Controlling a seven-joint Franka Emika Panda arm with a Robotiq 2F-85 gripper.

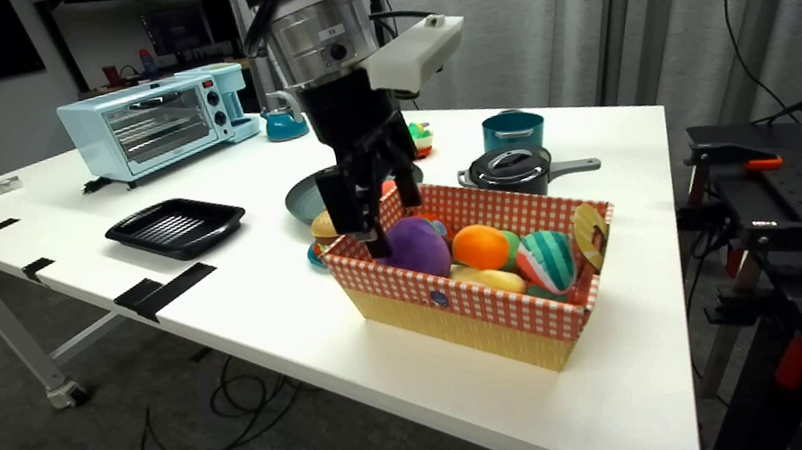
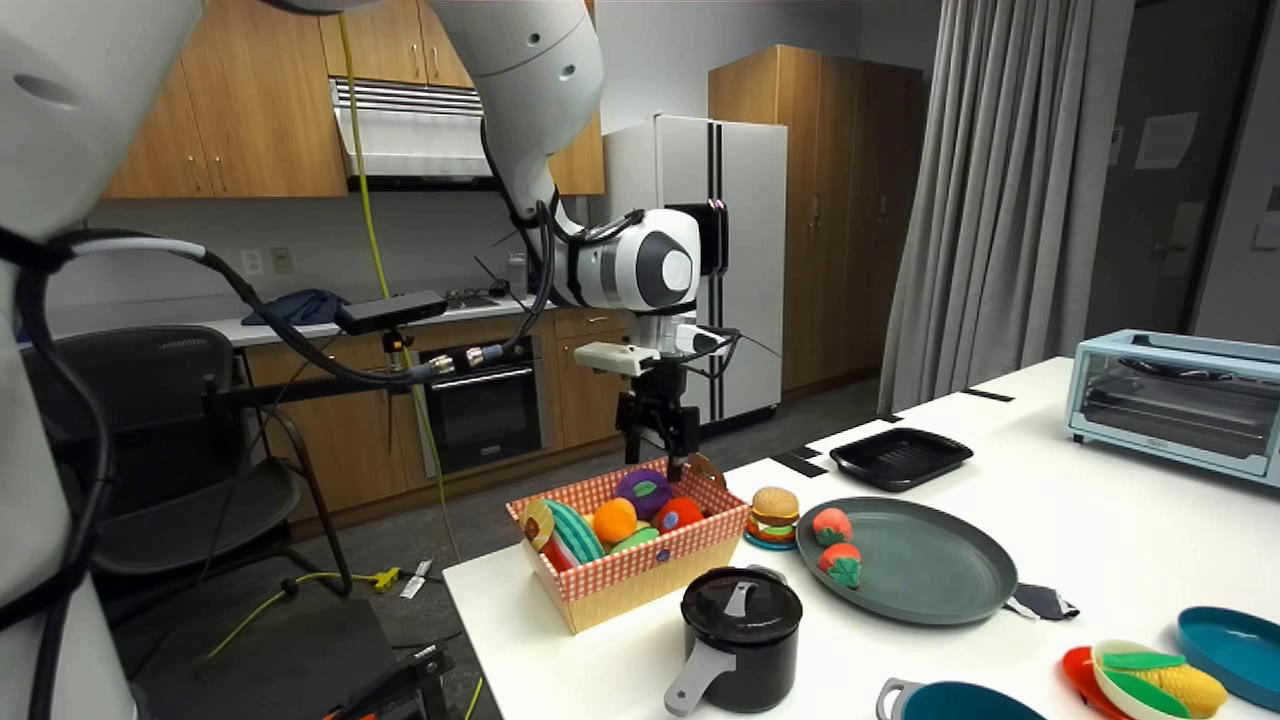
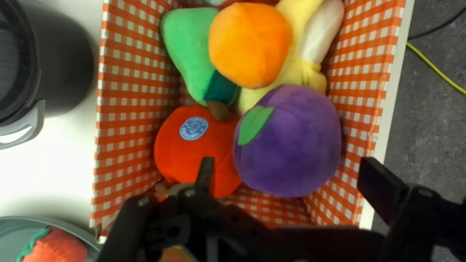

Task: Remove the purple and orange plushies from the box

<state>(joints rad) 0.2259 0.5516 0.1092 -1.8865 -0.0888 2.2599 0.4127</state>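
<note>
The purple plushie [image 3: 291,145], round with a green leaf, lies in the box [image 3: 127,109] with red-and-white checked lining. It shows in both exterior views [image 1: 416,249] [image 2: 645,492]. The orange plushie [image 3: 251,45] lies beside it in the box, also in both exterior views [image 1: 481,247] [image 2: 615,520]. My gripper [image 3: 286,162] is open and empty over the purple plushie's end of the box [image 1: 461,318]. In the wrist view one finger is over the red plushie, the other over the box's rim beside the purple plushie. Whether a finger touches anything cannot be told.
The box also holds a red plushie [image 3: 189,145], a green pear [image 3: 193,51], a banana [image 3: 316,32] and a watermelon slice [image 2: 572,530]. A lidded pot [image 2: 740,630], a toy burger [image 2: 774,510] and a grey pan [image 2: 920,560] with strawberries stand near it. A black tray [image 1: 175,227] lies farther off.
</note>
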